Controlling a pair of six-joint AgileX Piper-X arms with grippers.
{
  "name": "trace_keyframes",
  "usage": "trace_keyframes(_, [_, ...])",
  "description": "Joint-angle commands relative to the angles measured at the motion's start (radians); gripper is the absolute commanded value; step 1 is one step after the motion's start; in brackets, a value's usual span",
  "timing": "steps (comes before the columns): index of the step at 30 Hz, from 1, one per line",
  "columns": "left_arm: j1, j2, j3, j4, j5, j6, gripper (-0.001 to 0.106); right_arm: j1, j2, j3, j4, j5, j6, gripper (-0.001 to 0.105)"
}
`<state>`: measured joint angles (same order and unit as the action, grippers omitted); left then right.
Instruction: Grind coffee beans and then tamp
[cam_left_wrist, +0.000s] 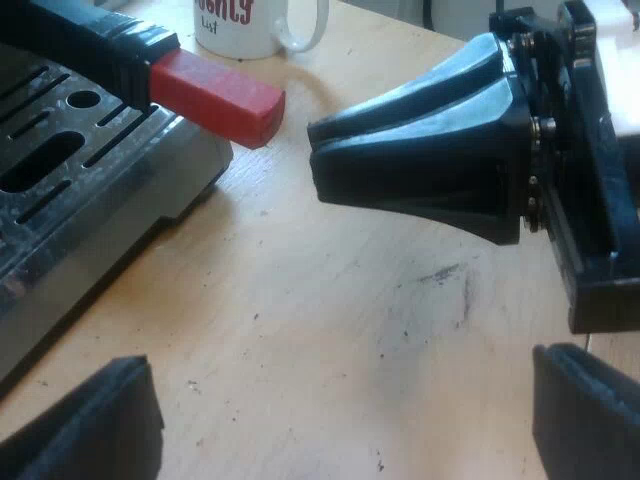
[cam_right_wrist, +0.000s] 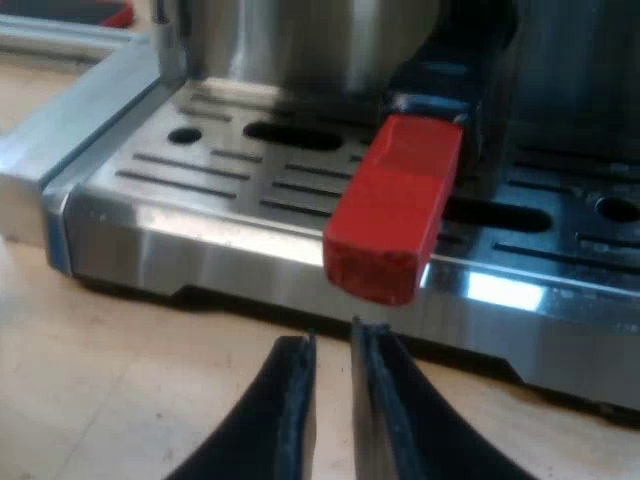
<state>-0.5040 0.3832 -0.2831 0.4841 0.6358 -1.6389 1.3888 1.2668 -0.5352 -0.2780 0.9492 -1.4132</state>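
The holder's dark handle (cam_left_wrist: 90, 40) sticks out over the espresso machine's drip tray (cam_left_wrist: 70, 170), and its red end (cam_left_wrist: 215, 95) reaches past the tray's edge above the wooden table. My right gripper (cam_left_wrist: 315, 150) hangs a short way off the red end, pointing at it, fingers nearly together with nothing between them. In the right wrist view the red end (cam_right_wrist: 390, 210) is just beyond and above my right gripper (cam_right_wrist: 332, 340), apart from it. My left gripper (cam_left_wrist: 340, 360) stands wide open over bare table, holding nothing.
A white mug (cam_left_wrist: 255, 25) with red lettering stands on the table beyond the red end. The machine's slotted steel tray (cam_right_wrist: 200, 170) and its front edge lie under the handle. Scuffed wooden tabletop (cam_left_wrist: 400, 300) lies between my left fingers.
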Motion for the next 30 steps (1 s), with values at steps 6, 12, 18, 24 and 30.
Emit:
trace_keyframes(6, [-0.005,0.000,-0.001,-0.015,0.033,-0.009,0.078,-0.046,0.003,-0.007,-0.041,0.027,-0.004,0.013])
trace_keyframes(12, [-0.005,0.000,-0.001,-0.015,0.033,-0.009,0.078,-0.090,0.003,-0.007,-0.040,0.025,-0.004,0.013])
trace_keyframes(18, [-0.005,0.000,-0.001,-0.015,0.035,-0.009,0.078,-0.095,0.003,-0.007,-0.040,0.062,-0.004,0.013])
trace_keyframes(24, [-0.005,0.000,-0.001,-0.015,0.035,-0.009,0.078,-0.095,0.003,-0.007,-0.040,0.131,-0.004,0.013])
trace_keyframes(30, [-0.005,0.000,-0.001,-0.015,0.035,-0.009,0.078,-0.109,0.003,-0.009,-0.040,0.131,-0.006,0.013])
